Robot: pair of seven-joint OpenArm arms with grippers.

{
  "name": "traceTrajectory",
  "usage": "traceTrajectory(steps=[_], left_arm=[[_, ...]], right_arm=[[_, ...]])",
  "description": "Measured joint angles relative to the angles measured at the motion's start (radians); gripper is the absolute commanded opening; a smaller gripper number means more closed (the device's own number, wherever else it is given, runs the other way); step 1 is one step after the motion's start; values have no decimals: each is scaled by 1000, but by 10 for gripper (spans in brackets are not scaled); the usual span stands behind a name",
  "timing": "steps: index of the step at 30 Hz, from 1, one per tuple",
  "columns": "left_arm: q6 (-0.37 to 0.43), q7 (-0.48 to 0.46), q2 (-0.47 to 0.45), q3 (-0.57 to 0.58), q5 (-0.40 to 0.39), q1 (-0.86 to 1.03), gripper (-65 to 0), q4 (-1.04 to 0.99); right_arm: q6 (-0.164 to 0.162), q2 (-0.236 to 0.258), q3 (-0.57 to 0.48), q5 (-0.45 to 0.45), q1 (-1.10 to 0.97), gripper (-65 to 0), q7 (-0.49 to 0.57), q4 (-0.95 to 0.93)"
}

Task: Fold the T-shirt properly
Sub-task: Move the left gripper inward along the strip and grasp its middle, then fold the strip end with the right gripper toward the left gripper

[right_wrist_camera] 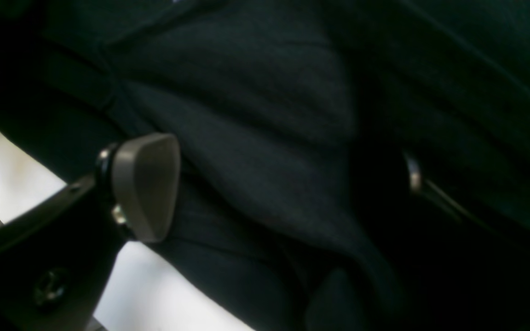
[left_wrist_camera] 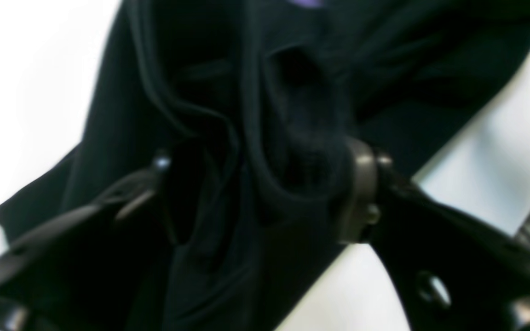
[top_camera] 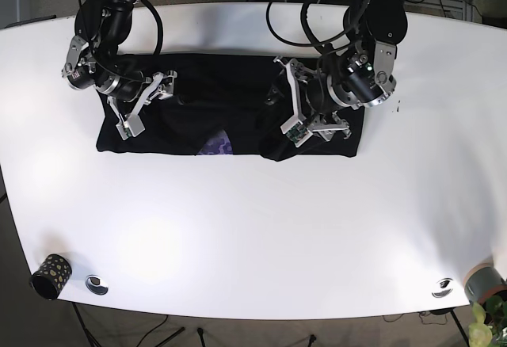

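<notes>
Table (top_camera: 253,228): white and straight-edged, filling most of the base view; its lower half is bare, and small things sit only along the near edge.
T-shirt (top_camera: 230,97): black, spread as a wide band across the table's far half, at about 12 o'clock from the table's middle; a purple patch (top_camera: 215,146) shows at its near edge, around 6 o'clock of the cloth.
Left arm: enters from 1 o'clock and bends down over the shirt's right end.
Right arm: enters from 11 o'clock and reaches onto the shirt's left end.
Left gripper (left_wrist_camera: 265,184): fingers apart, with a bunched ridge of the black cloth lying between them; the wrist view is blurred, and I cannot tell whether the pads press it.
Right gripper (right_wrist_camera: 288,184): fingers spread wide over folds of the shirt, the grey pad (right_wrist_camera: 145,184) lying against the cloth.
Speckled cup (top_camera: 49,274): at 8 o'clock, by the table's near corner.
</notes>
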Motion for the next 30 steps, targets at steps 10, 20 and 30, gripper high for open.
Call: traceTrajectory(steps=[10, 20, 30], left_arm=[[30, -2, -3, 142, -17, 3, -179, 129], [-73, -1, -20, -173, -1, 8, -287, 126], [-115, -2, -17, -394, -1, 19, -650, -21]], right_arm=[[0, 0, 0, 0, 0, -81, 0, 0], [-8, -8, -1, -26, 0, -81, -50, 63], [-18, -43, 202, -58, 61, -81, -182, 209]])
